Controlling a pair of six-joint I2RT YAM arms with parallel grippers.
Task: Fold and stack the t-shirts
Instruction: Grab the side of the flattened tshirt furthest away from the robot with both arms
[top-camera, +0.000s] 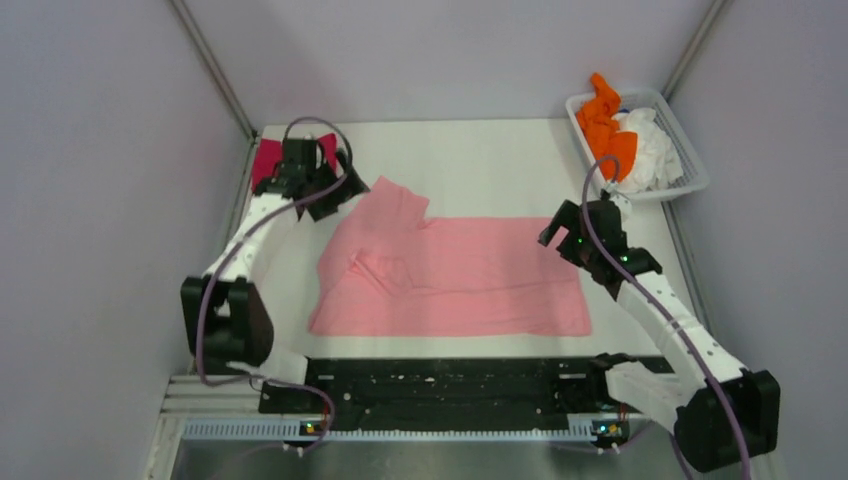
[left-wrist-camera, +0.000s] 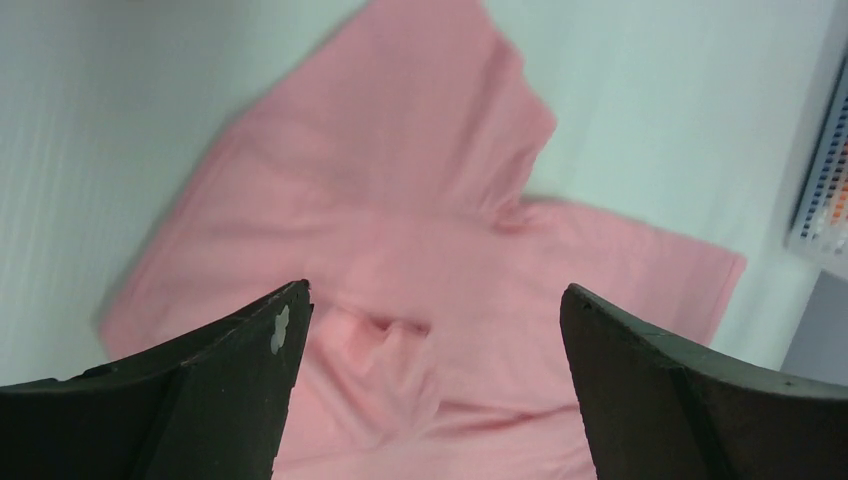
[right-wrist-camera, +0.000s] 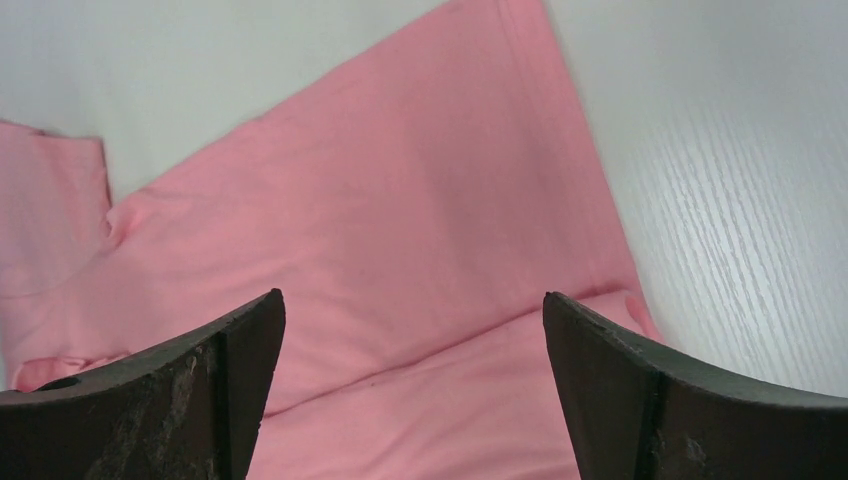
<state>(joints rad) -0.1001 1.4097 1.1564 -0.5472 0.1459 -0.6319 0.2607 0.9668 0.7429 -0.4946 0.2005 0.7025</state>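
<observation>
A large light pink t-shirt (top-camera: 470, 275) lies spread on the white table, partly folded lengthwise, with a sleeve sticking out at its far left. It fills the left wrist view (left-wrist-camera: 420, 250) and the right wrist view (right-wrist-camera: 380, 260). My left gripper (top-camera: 322, 196) is open and empty above the shirt's far left corner. My right gripper (top-camera: 566, 236) is open and empty above the shirt's far right corner. A magenta-red t-shirt (top-camera: 267, 160) lies behind the left gripper at the far left. An orange t-shirt (top-camera: 604, 124) and a white t-shirt (top-camera: 652, 150) lie in the basket.
A white slatted basket (top-camera: 693, 176) stands at the far right corner of the table; its edge shows in the left wrist view (left-wrist-camera: 825, 180). Grey walls enclose the table on three sides. A black rail (top-camera: 450, 385) runs along the near edge.
</observation>
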